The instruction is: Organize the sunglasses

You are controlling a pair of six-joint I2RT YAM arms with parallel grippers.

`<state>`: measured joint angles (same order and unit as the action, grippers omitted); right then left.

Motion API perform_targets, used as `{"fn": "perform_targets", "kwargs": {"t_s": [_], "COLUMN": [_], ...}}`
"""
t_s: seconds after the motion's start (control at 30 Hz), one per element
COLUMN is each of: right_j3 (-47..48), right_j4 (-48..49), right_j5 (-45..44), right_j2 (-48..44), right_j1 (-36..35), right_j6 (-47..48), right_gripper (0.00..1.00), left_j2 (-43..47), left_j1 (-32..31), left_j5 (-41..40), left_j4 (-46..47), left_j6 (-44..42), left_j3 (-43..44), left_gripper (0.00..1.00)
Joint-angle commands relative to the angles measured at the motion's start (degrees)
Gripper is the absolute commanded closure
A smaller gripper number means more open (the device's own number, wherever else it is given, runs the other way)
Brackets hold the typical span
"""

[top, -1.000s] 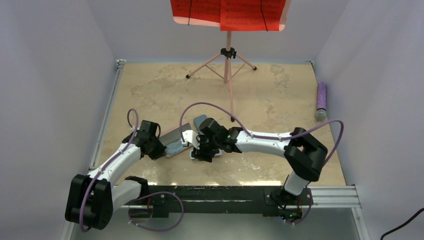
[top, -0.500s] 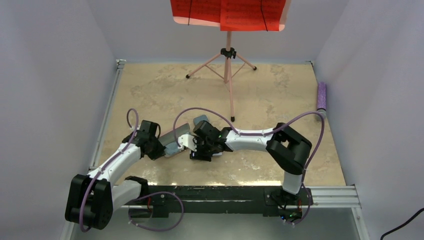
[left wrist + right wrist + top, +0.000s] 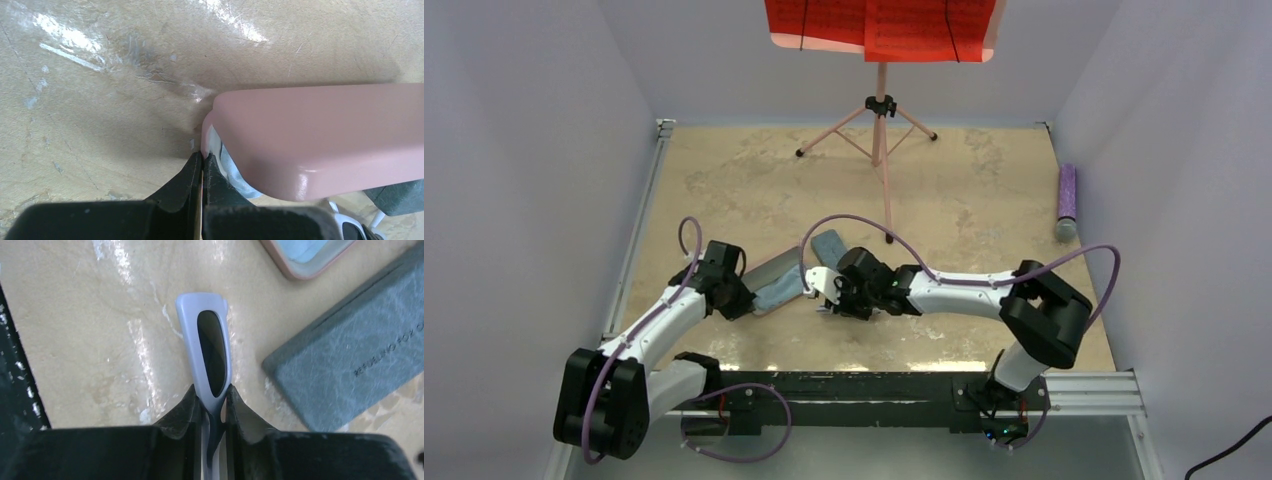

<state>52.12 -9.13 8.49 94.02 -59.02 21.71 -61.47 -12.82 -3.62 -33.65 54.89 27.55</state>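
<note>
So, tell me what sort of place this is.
Most likely a robot lab test cell: plain white walls box in a tan tabletop, two arms are bolted to a rail at its near edge, and a tripod stand holds a red sheet.

White-frame sunglasses (image 3: 210, 350) w/ dark lenses, seen edge-on, pinched at the middle betw. right claw (image 3: 212, 392) tips.

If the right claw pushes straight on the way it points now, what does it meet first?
Probably nothing but bare tabletop: in the right wrist view the white sunglasses held in the right claw point at open table. The open pink case lies right of that line, though depth is unclear.
</note>
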Motion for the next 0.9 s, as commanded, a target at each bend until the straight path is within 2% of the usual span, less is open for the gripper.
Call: {"fn": "perform_targets", "kwargs": {"t_s": [0.0, 0.23, 0.37, 0.5, 0.6, 0.87], "right_j3": [-4.65, -11.19, -11.39, -10.73, -8.24, -3.49], "right_j4": [2.89, 7.15, 7.6, 8.56, 6.89, 6.91], "right_j5": [1.09, 2.66, 7.62, 10.5, 12.55, 14.43], "right_j2": [-6.18, -23.25, -27.7, -26.81, -22.67, -14.78], "right_j1": [0.14, 0.14, 0.09, 0.14, 0.14, -0.25], "right_j6": [-7.24, -11.65, -9.68, -6.6, -4.53, -1.97], "right_gripper": [0.95, 0.97, 0.96, 0.96, 0.95, 0.95], "left_j2": [1.37, 1.45, -0.87, -4.2, -5.77, -6.66], "left_j1": [-1.6, -7.41, -12.37, -16.39, -18.87, -20.29], "left_j5": [1.33, 3.98, 6.57, 7.86, 10.85, 11.44], "left_j4": [-1.11, -2.44, -0.73, 1.01, 4.53, 6.9], "left_j6": [-0.87, -4.07, -6.37, -7.87, -8.88, -11.45], "left_j3": [1.1, 0.95, 2.89, 3.75, 3.83, 4.99], "left_gripper": [1.0, 1.0, 1.0, 1.0, 1.0, 1.0]}}
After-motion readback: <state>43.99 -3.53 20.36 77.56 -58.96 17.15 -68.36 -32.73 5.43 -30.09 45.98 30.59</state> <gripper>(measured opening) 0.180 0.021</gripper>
